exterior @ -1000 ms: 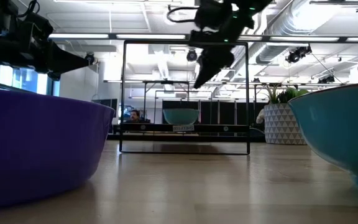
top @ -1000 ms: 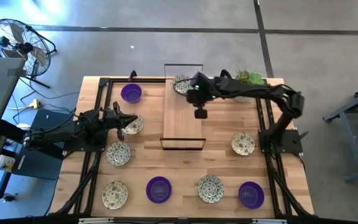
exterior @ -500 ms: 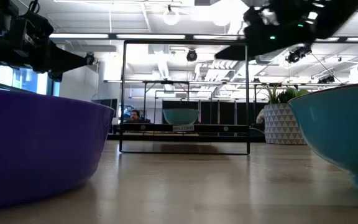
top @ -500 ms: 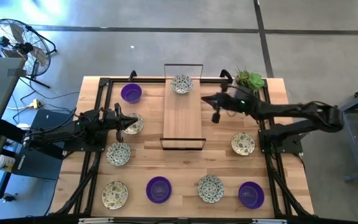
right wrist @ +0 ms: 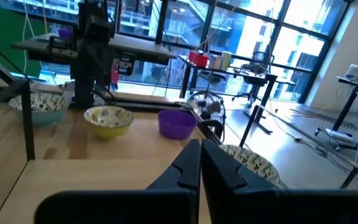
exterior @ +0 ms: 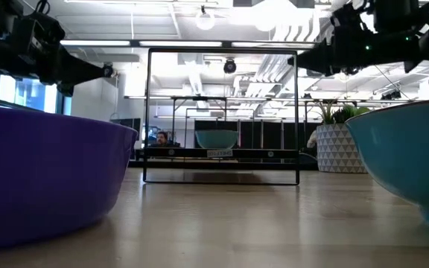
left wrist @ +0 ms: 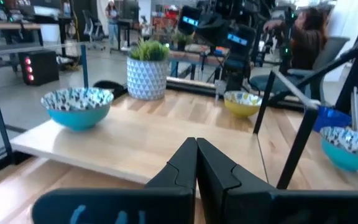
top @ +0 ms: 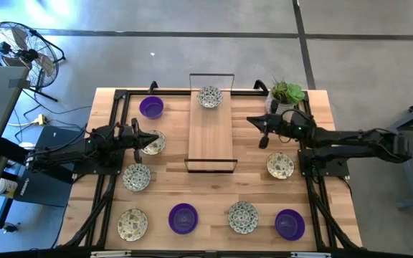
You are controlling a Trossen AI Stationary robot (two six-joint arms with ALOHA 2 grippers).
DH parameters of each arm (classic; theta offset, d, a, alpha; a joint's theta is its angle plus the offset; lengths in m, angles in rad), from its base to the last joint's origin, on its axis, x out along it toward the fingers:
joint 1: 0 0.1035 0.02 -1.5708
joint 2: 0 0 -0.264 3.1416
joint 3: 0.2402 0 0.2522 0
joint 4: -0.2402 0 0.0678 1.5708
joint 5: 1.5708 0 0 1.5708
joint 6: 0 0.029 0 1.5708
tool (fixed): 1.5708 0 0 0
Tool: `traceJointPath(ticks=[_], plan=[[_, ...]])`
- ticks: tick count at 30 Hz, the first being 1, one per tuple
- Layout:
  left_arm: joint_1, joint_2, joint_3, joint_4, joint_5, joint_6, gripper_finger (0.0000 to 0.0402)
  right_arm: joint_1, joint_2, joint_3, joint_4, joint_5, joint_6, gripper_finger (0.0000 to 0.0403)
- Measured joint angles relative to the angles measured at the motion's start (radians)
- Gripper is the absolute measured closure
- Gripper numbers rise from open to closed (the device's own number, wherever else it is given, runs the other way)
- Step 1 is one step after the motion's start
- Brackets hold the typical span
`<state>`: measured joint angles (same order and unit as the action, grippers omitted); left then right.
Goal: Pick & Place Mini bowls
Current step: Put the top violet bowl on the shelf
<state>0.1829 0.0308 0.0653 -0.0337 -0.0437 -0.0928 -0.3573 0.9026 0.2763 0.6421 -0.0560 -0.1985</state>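
Several mini bowls stand on their bases on the table, among them a purple one (top: 151, 107) and speckled ones (top: 137, 176) (top: 280, 165). One speckled bowl (top: 209, 96) (left wrist: 76, 106) sits at the far end of the raised wooden platform (top: 211, 140). My left gripper (top: 143, 137) (left wrist: 196, 149) hovers shut and level above a speckled bowl (top: 154, 143) left of the platform. My right gripper (top: 252, 120) (right wrist: 201, 149) hangs shut and level in the air right of the platform, holding nothing.
A white pot with a green plant (top: 287, 93) stands at the far right corner, close behind my right arm. A black wire frame (exterior: 222, 115) rises at each end of the platform. More purple (top: 183, 218) (top: 290, 223) and speckled (top: 243, 217) bowls line the near edge.
My right gripper has drawn away from the speckled bowl at the platform's far end, toward the table's right edge and a little nearer. It has tipped from pointing down to level. The bowl stays on the platform.
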Motion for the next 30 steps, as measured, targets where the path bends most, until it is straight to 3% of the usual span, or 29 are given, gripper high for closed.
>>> traceJointPath(ticks=[13,21,30], plan=[[0.000,0.037,0.013,0.000,-0.073,-0.067,0.0401,0.000,-0.008,-0.064,0.028,0.000,0.008,0.0401],[0.000,0.206,0.111,-0.003,-0.104,-0.073,0.0402,0.000,-0.008,-0.064,0.028,-0.004,0.008,0.0401],[0.000,0.443,0.325,-0.233,-0.151,-0.111,0.0402,0.000,-0.007,-0.063,0.001,-0.004,0.008,0.0402]])
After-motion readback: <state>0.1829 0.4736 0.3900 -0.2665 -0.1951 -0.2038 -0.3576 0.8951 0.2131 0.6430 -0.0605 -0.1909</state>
